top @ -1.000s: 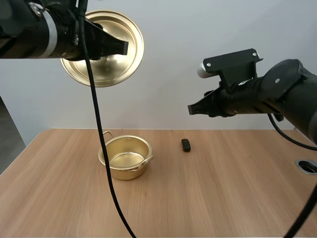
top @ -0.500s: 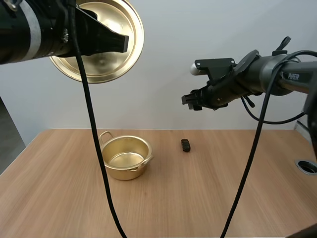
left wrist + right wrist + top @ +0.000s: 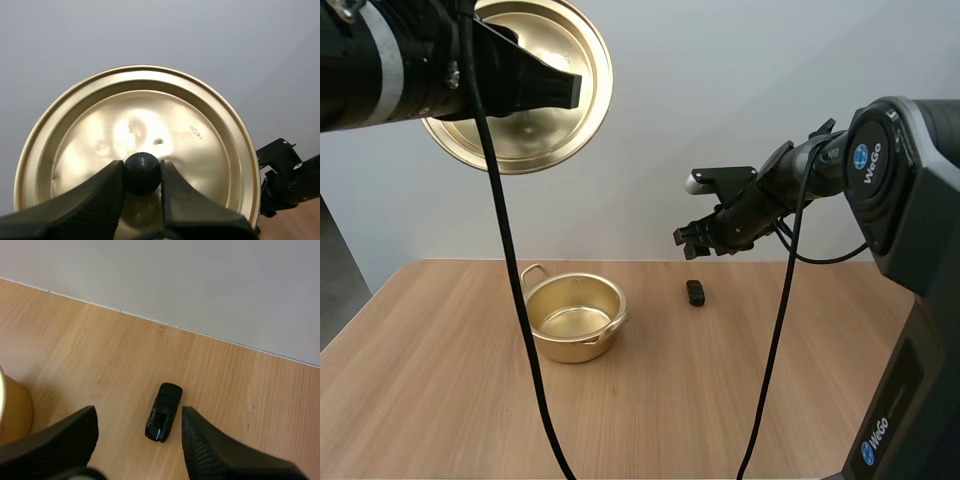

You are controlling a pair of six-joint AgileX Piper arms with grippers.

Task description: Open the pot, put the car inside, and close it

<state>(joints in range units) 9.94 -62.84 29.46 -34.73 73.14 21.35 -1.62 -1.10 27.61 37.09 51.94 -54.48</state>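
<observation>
With the lid (image 3: 150,115) held aloft by its knob (image 3: 142,172) in your left fingers (image 3: 97,195) and the pot (image 3: 572,316) open, lower your wide-spread, empty right fingers (image 3: 60,440) around the car (image 3: 163,412) on the bench (image 3: 740,400) near the pot, then close.

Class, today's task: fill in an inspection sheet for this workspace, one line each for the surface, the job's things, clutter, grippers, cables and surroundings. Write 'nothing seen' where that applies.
Surface: wooden table, plain wood grain.
Job's things: gold pot upright on the table, open and empty; lid held in the air, off the pot; small black car on the table to the pot's right, apart from it.
Clutter: nothing seen.
Grippers: left gripper shut on the lid's black knob; right gripper open, in the air above the car, not touching it.
Cables: nothing seen lying on the table.
Surroundings: plain light wall behind the table.
</observation>
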